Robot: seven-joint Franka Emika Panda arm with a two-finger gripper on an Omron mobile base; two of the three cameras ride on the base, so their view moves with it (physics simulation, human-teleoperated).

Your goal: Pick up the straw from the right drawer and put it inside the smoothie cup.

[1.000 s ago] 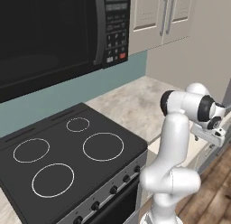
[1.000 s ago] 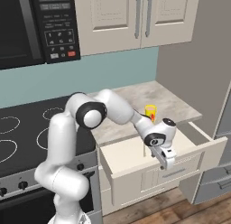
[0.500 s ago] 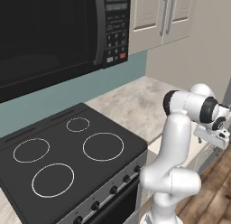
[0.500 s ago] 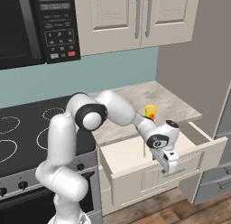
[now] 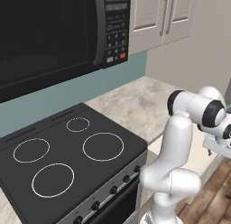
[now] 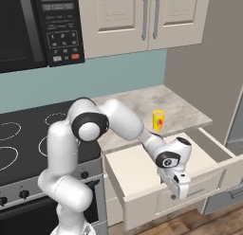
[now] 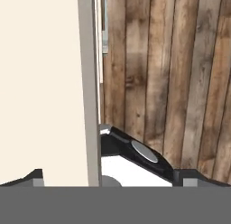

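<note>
I see the pale cream right drawer (image 6: 142,167) pulled open; my wide-open gripper (image 6: 179,185) straddles its front panel. The yellow smoothie cup (image 6: 158,120) stands behind on the counter (image 6: 190,111).

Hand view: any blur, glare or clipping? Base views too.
Hand view: sharp, flat light, no glare; the right drawer front edge cuts the frame, wood floor beyond. Right base view: crisp, soft shadows, the smoothie cup clearly lit, gripper open over the drawer front. Left base view: microwave door dark, without reflections.
</note>
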